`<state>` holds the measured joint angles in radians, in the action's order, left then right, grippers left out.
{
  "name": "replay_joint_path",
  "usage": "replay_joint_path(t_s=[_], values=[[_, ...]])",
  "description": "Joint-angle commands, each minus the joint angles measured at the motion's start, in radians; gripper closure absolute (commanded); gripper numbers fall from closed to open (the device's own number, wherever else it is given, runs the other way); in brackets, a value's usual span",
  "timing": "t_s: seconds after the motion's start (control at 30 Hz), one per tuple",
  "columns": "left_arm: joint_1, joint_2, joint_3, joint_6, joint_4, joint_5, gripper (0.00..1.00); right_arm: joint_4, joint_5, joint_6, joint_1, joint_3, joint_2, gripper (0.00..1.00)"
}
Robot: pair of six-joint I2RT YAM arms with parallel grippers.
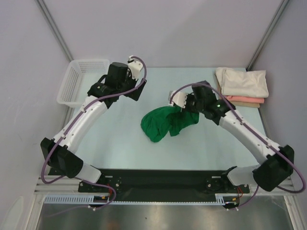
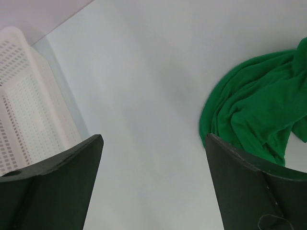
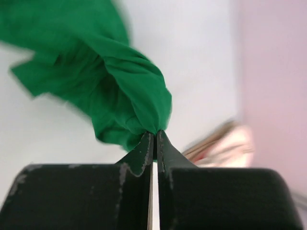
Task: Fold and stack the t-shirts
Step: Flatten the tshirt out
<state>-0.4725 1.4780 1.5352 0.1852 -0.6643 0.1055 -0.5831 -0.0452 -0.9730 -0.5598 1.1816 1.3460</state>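
The bright green t-shirt [image 1: 163, 125] lies crumpled mid-table, its right end lifted. My right gripper [image 1: 188, 111] is shut on that end; in the right wrist view the cloth [image 3: 120, 91] bunches out from the closed tips [image 3: 155, 136]. My left gripper [image 1: 139, 91] is open and empty above the table left of the shirt; its wrist view shows bare table between the fingers [image 2: 62, 177] and the green shirt [image 2: 259, 110] at the right. A folded cream shirt [image 1: 242, 82] lies on a salmon-pink one [image 1: 249, 100] at the back right.
A white mesh basket [image 1: 81, 81] stands at the back left, also in the left wrist view [image 2: 29, 105]. Grey walls enclose the table on the back and both sides. The arm bases sit on a black rail [image 1: 163, 182] at the near edge.
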Motion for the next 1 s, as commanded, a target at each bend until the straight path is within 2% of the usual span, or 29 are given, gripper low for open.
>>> replay_joint_path(t_s=[0.0,0.03,0.17,0.3,0.47,0.57,0.67,0.83,0.9,0.97], values=[[0.005,-0.076,-0.012,0.077,0.017,0.033,0.08,-0.081,-0.025,-0.016,-0.057,0.209,-0.131,1.0],[0.005,-0.088,-0.01,0.101,0.012,0.037,0.11,-0.087,-0.027,-0.01,-0.083,0.287,-0.142,1.0],[0.003,-0.129,-0.009,0.158,0.037,0.1,0.11,-0.086,-0.018,0.048,-0.114,0.485,-0.143,1.0],[0.005,-0.148,0.009,0.145,0.02,0.057,0.13,-0.032,0.002,0.076,-0.1,0.576,-0.104,1.0],[-0.028,-0.15,0.01,0.106,-0.023,-0.096,0.24,0.012,0.004,0.06,-0.014,0.478,-0.03,1.0],[-0.101,-0.14,-0.016,0.106,-0.044,-0.211,0.28,0.014,0.004,0.106,0.047,0.434,0.046,1.0],[-0.199,-0.102,-0.049,0.112,-0.047,-0.283,0.28,0.054,0.005,0.126,0.092,0.424,0.082,1.0],[-0.371,0.02,-0.098,0.12,0.008,-0.254,0.21,0.075,0.002,0.103,0.176,0.467,0.146,1.0],[-0.408,0.106,-0.095,0.108,0.035,-0.248,0.23,0.065,0.004,0.12,0.222,0.492,0.172,1.0],[-0.422,0.195,-0.06,0.073,0.029,-0.283,0.31,0.068,0.008,0.137,0.261,0.495,0.182,1.0]])
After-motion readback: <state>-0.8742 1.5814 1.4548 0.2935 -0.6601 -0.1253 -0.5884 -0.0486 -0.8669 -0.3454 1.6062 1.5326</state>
